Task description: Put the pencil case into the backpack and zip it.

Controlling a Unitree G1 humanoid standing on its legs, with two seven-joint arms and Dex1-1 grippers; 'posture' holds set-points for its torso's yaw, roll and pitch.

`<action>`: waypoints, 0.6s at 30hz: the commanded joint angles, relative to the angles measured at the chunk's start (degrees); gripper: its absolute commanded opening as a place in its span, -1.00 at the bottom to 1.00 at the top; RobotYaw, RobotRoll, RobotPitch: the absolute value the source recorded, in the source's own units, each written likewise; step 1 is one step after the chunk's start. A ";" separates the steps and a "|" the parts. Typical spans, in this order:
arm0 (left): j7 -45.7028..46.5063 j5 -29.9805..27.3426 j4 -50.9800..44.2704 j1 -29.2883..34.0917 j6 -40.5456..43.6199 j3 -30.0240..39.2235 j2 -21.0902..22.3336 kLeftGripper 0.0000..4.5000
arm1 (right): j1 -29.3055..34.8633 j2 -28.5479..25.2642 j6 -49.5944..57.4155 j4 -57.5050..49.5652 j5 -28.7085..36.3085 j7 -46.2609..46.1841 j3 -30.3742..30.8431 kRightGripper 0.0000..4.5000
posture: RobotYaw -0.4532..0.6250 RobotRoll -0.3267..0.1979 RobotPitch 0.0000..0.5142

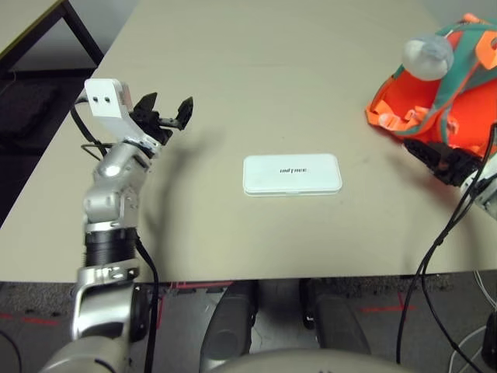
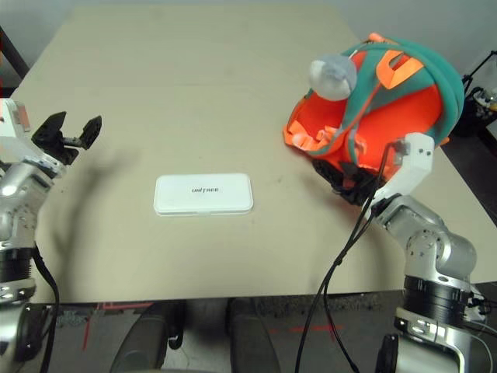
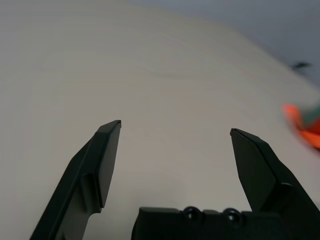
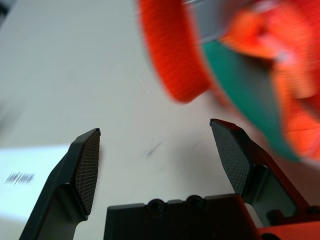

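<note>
Beige tabletop fills most of what I see from the head camera, with dark floor past its far left corner and cables hanging off the near right edge. Near the middle of the table, closer to me than the far side, lies the pencil case, flat, white, long side running left to right, its small dark lettering facing up. Nothing touches it. Off to the right sits the backpack, orange and teal, with orange straps spilling over its front and a grey round plush tag resting on its upper left part. My left gripper hovers over the left part of the table, well apart from the pencil case, its two black fingers spread wide with only bare table between them. My right gripper is just beside the near edge of the backpack, fingers likewise spread wide and holding nothing; from its wrist camera I see an orange strap and teal fabric close ahead, and a corner of the white pencil case off to one side.
</note>
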 commanded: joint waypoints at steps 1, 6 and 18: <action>-4.07 -10.21 6.55 -4.70 19.63 2.54 2.46 1.00 | -2.46 -0.66 11.56 -1.16 2.07 -2.22 3.31 0.99 | -0.02 0.25 -0.38; -9.15 -11.57 14.99 -8.18 31.87 -1.27 4.20 1.00 | -6.38 1.34 19.90 -0.58 1.83 -4.30 5.11 0.65 | -0.03 0.25 -0.43; -11.80 -9.34 29.19 -10.22 44.76 -4.72 -1.98 1.00 | -10.83 9.77 21.93 1.40 -6.25 -11.11 10.20 -0.99 | -0.05 0.25 -0.43</action>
